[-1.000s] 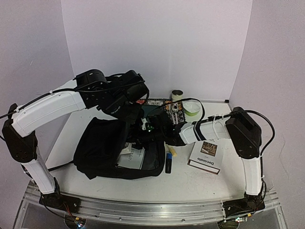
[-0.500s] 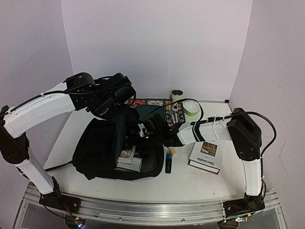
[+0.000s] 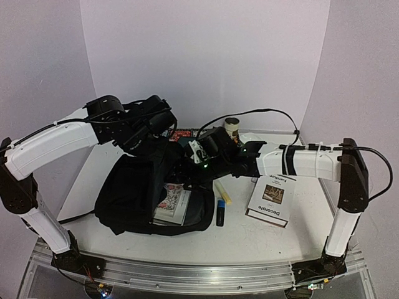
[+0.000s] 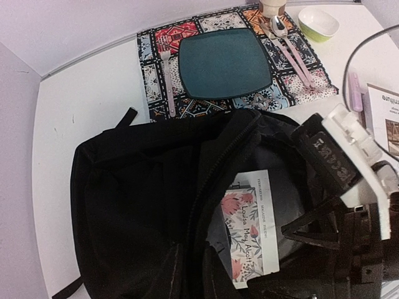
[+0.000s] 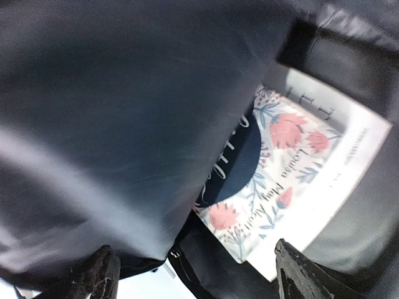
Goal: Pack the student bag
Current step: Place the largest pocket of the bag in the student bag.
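Two pincers hang over the student bag (image 3: 131,187): our right pincer (image 5: 198,266) is spread above the floral book (image 5: 274,168) inside; for our left pincer (image 3: 161,148) we cannot tell.

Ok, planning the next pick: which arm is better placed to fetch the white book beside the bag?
Probably right: the right gripper is open and empty, and the white book lies on its side; the left gripper sits against the student bag.
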